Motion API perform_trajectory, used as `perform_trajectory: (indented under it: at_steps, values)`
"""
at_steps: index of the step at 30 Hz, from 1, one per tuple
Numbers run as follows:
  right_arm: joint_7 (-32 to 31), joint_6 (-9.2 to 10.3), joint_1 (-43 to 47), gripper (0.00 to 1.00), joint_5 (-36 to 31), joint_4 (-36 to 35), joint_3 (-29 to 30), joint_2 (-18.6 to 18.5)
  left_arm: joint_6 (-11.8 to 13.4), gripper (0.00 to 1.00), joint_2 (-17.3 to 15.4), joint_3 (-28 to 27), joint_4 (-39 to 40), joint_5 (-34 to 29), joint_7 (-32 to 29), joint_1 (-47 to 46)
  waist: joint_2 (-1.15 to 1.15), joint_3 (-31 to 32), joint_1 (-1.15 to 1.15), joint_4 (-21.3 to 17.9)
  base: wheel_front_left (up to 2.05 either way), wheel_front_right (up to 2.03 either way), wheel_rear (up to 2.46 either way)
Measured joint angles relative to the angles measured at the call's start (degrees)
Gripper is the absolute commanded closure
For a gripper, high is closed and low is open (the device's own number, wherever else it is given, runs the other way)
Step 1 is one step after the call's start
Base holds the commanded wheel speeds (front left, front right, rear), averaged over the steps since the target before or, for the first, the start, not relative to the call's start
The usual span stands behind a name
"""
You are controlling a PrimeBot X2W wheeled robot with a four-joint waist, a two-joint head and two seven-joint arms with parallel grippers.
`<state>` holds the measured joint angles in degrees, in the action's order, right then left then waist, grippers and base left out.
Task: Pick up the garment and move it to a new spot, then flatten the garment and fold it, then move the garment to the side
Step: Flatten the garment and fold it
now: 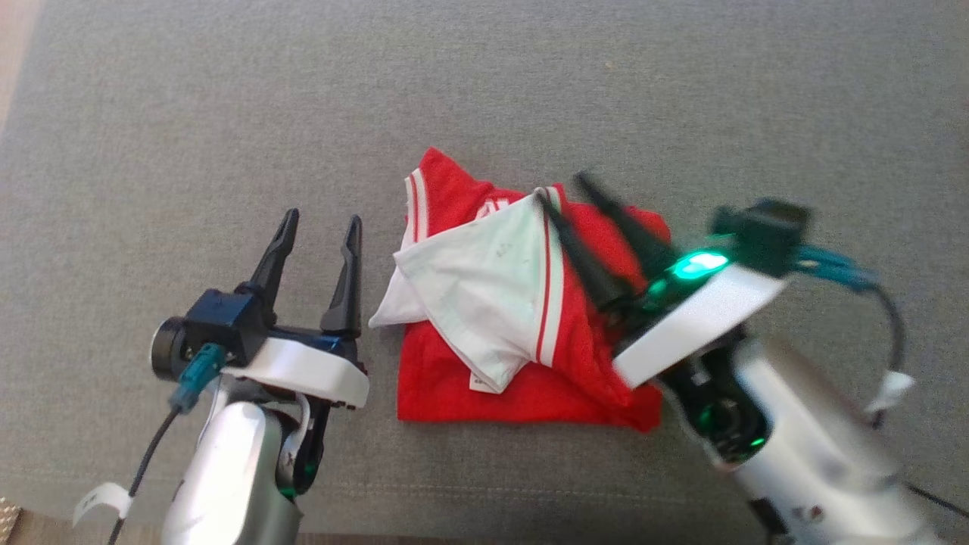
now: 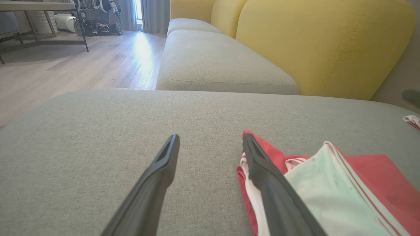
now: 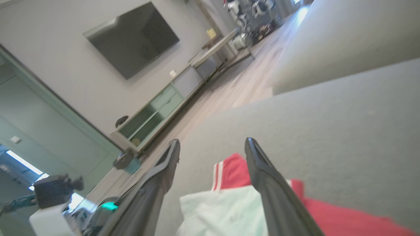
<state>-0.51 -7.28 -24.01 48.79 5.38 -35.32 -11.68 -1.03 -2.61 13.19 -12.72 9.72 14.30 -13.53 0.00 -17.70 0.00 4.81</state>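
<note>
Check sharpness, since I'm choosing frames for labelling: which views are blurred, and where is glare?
Head view: the right gripper is motion-smeared; the left gripper and the crumpled red-and-white fabric garment look sharp. Right wrist view: soft and tilted. Left wrist view: crisp, glare on the pale wooden floor.

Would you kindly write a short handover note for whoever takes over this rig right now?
Garment: red and white, lying on the grey cushion between the two arms, with its white side folded across the red.
Left gripper: open, empty, over the cushion beside the garment's left edge.
Right gripper: open, over the garment's far right part, gripping nothing.
Done: it looks partly folded, though untidy.
Left: probably neaten the fold, then move it to the side.
</note>
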Motion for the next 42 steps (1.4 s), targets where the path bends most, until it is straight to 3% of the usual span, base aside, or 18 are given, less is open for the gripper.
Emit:
perform_trajectory:
  at_steps: [3,9,15,21,28,42]
  values:
    - [2.89,0.00,0.14,0.00,-1.66,-0.58,2.81,-1.26,0.01,0.00,0.01,-0.64,0.03,-0.07,0.00,0.01,0.00,0.18,0.00,-0.49,0.00,0.00,0.00]
    - [7.95,0.00,4.95,0.00,-6.48,-1.05,14.38,-3.33,0.01,0.00,-0.02,-1.37,0.13,-0.60,0.00,0.07,0.00,1.23,0.00,-1.91,0.00,0.00,0.00]
    - [9.09,0.00,11.50,0.00,-14.00,-1.19,27.20,-3.76,0.02,0.00,-0.38,-2.81,0.18,-0.62,0.00,0.75,0.00,2.84,0.00,-3.19,0.00,0.00,0.00]
    - [8.73,0.00,17.42,0.00,-24.36,-3.72,36.07,-3.57,0.05,0.00,-0.89,-3.12,0.14,-0.66,0.00,3.08,0.00,4.67,0.00,-4.33,0.00,0.00,0.00]
    - [6.27,0.00,21.58,0.00,-29.24,-7.61,37.88,-1.08,0.10,0.00,-1.54,-3.47,-0.10,-0.66,0.00,4.38,0.00,6.22,0.00,-4.93,0.00,0.00,0.00]
    - [4.08,0.00,22.34,0.00,-30.15,-9.57,37.75,-0.21,0.64,0.00,-2.01,-3.22,-0.53,-0.55,-0.01,5.52,0.00,6.78,0.00,-4.22,0.00,0.00,0.00]
